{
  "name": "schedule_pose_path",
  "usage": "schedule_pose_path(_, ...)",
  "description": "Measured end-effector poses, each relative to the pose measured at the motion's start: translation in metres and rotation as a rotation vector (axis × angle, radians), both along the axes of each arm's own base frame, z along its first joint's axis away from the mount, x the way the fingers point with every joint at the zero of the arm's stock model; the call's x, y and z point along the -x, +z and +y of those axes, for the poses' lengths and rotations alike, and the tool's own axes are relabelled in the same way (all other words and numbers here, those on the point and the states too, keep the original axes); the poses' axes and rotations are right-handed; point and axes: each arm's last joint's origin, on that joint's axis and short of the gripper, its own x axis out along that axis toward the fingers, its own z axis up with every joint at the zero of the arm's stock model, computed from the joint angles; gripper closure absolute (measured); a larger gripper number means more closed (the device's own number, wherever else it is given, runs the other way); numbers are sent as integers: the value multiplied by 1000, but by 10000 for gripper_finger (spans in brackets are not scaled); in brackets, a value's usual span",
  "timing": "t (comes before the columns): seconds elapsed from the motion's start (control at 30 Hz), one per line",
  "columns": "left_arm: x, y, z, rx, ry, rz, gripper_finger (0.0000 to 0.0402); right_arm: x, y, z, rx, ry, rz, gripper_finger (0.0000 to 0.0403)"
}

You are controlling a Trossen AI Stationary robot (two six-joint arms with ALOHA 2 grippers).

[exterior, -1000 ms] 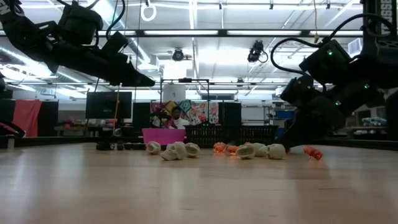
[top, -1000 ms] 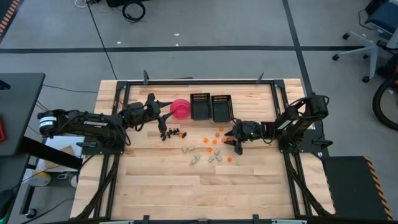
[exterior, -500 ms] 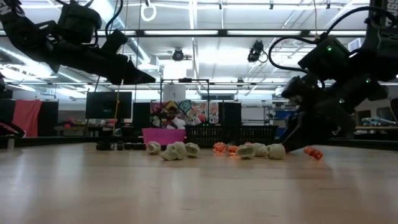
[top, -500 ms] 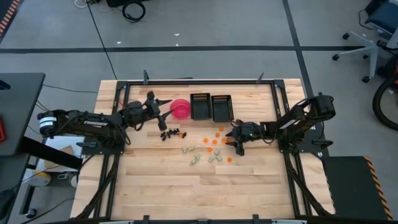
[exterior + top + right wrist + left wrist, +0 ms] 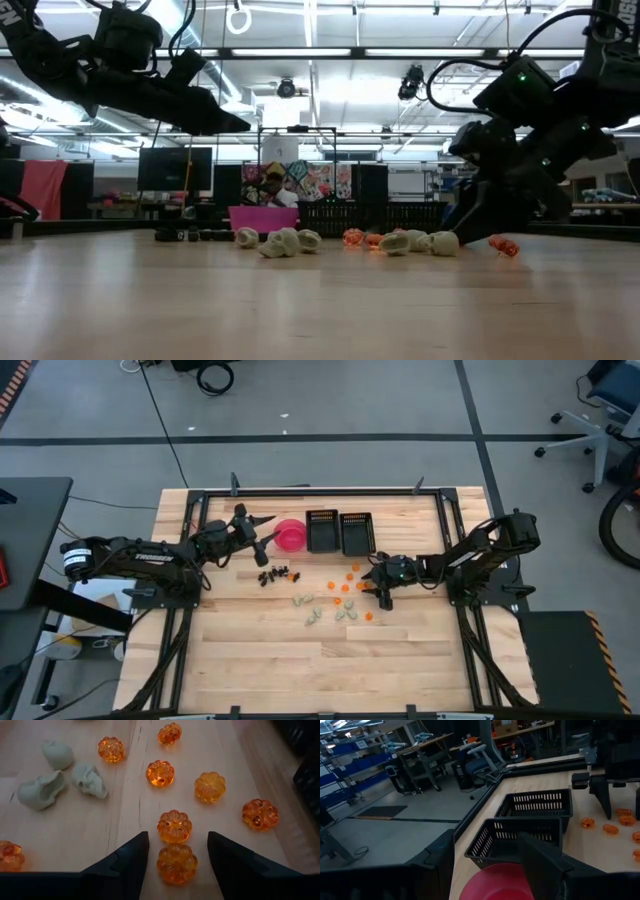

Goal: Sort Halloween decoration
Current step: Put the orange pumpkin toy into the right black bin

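Note:
The Halloween decoration lies loose on the wooden table: dark pieces, orange pumpkin pieces and pale skull-like pieces. My right gripper is open, slanting down at the orange pieces. Its fingers stand on either side of one orange pumpkin without touching it; another pumpkin lies just ahead. My left gripper is open and level above the table, beside the pink bowl, with nothing between its fingers.
Two black mesh trays stand side by side at the far edge, right of the bowl. Pale pieces lie left of most of the orange ones in the right wrist view. A black frame rail runs round the table.
My right gripper has rolled about its own line and tipped a little while staying over the orange pieces. My left gripper has risen slightly. No piece has moved.

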Motion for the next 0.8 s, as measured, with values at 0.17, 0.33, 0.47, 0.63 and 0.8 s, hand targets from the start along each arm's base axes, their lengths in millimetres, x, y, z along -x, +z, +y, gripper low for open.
schedule_pose_path(0.17,-1,0,-2,2,-10,-1,212,1,-1,0,-56,-48,22,197)
schedule_pose_path(0.33,-1,0,-2,1,-11,-4,212,2,1,0,-82,-59,17,208)
schedule_pose_path(0.47,-1,0,-2,-2,-12,-3,212,6,8,1,-94,-57,22,225)
schedule_pose_path(0.63,-1,1,-1,-22,-10,0,212,11,14,1,-87,-65,40,262)
schedule_pose_path(0.8,-1,1,-1,-23,-11,-1,212,11,14,1,-91,-65,32,291)
